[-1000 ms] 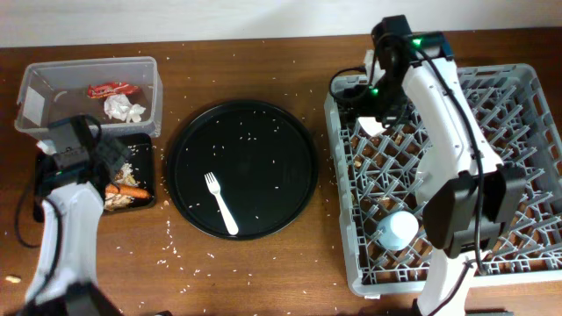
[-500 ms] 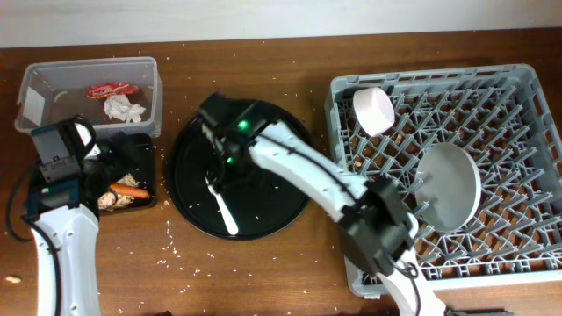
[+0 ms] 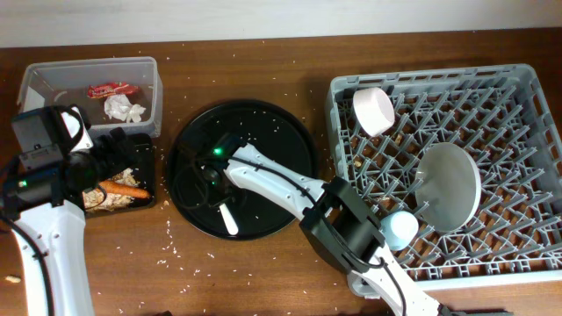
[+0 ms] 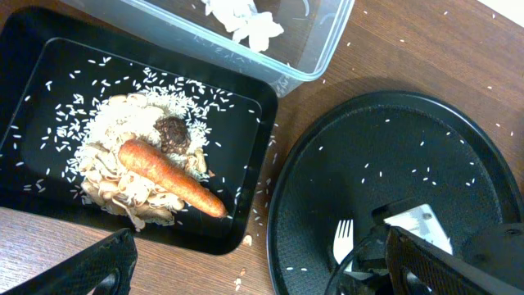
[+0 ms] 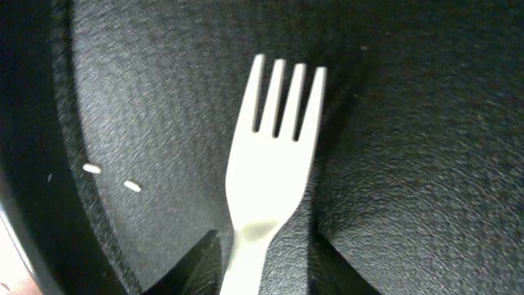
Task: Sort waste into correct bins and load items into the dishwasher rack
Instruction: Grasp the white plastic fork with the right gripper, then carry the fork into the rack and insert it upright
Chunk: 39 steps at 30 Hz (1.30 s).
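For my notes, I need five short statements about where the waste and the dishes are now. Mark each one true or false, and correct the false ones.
1. The carrot lies in the shallow black tray. True.
2. The white fork is in the rack. False: it lies on the round black tray.
3. The red wrapper is in the clear tub. True.
4. The blue cup stands on the round black tray. False: it is in the rack.
5. The left gripper holds the carrot. False: it is open and empty.
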### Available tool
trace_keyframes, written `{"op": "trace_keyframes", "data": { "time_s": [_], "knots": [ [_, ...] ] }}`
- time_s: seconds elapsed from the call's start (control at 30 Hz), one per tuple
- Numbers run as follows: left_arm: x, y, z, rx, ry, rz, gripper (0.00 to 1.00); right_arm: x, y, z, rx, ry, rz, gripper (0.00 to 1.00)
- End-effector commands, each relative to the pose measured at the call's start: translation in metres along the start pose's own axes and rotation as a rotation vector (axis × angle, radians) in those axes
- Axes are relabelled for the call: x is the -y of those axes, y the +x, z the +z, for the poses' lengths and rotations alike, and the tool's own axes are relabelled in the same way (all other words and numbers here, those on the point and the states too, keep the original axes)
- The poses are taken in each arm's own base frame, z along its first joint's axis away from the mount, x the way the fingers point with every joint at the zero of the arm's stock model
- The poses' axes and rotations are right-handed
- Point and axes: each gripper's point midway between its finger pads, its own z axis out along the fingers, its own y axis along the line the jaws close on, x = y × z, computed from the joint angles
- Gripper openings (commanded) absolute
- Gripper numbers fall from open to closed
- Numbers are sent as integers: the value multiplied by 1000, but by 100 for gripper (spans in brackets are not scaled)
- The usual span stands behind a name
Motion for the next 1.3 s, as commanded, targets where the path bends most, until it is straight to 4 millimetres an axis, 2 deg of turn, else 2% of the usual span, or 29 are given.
{"op": "trace_keyframes", "data": {
  "time_s": [0.0, 0.07, 0.17, 0.3, 0.4, 0.5, 0.53, 0.6, 0.67, 0.77, 0.87, 0.93, 0.97, 1.1, 1.2, 1.27],
  "knots": [
    [-1, -6, -3, 18, -1, 18, 96, -1, -1, 6, 3, 24, 7, 17],
    [0, -8, -3, 24, 0, 19, 96, 0, 0, 8, -1, 26, 12, 6],
    [0, -9, -3, 28, 1, 19, 96, 2, 0, 11, -8, 24, 21, 4],
    [0, -9, -3, 29, 1, 19, 96, 18, -18, -20, 20, 10, 56, 4],
    [0, -11, -3, 39, 4, 20, 96, 42, -38, -59, 64, 11, 113, 4],
    [4, -15, -3, 51, 21, 22, 96, 76, -52, -116, 107, 16, 168, 4],
    [5, -15, -3, 54, 26, 23, 96, 91, -53, -140, 125, 22, 182, 4],
    [9, -15, -3, 53, 33, 34, 96, 117, -49, -176, 143, 35, 215, 4],
    [21, -11, 2, 34, 51, 47, 95, 156, -35, -216, 156, 61, 289, 4],
    [55, 8, 25, -49, 98, 130, 95, 202, -29, -253, 227, 48, 352, 4],
    [85, 30, 49, -138, 132, 207, 95, 239, -22, -261, 238, 69, 420, 4],
    [105, 48, 65, -198, 150, 259, 95, 273, -8, -257, 206, 129, 485, 4],
    [113, 55, 70, -219, 157, 282, 95, 283, -3, -253, 184, 130, 509, 4],
    [138, 68, 82, -236, 190, 342, 95, 300, 19, -226, 66, 128, 535, 4],
    [152, 70, 85, -219, 215, 371, 95, 313, 41, -202, -51, 198, 546, 4],
    [158, 69, 84, -207, 225, 380, 95, 313, 47, -194, -88, 196, 539, 4]
  ]
}}
